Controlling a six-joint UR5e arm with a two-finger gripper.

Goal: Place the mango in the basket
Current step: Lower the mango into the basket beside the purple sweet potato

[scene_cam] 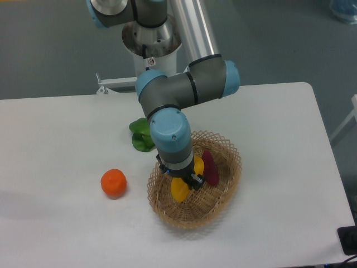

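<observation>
One fixed camera covers the whole scene, looking down at a white table [262, 111] with the arm reaching over it from the back. The gripper [184, 180] hangs low inside the basket [223, 207], and the mango [179, 190] shows as a yellow shape directly under and partly behind the fingers, down within the wicker rim. The wrist hides most of the fingers, so whether they are clenched on the fruit or have let it go cannot be told from this angle. As a judgement, the task looks nearly complete: the fruit is already inside the basket's outline, and what seems left is letting go, if that has not happened, and lifting the arm clear without dragging the fruit or the light basket along. Counting what is visible: one mango, one basket, one dark purple-red oblong fruit [210, 166] lying in the basket just beside the gripper, one round orange fruit [113, 183] on the table well apart to the side, and one green item [141, 135] behind the arm, partly hidden.
</observation>
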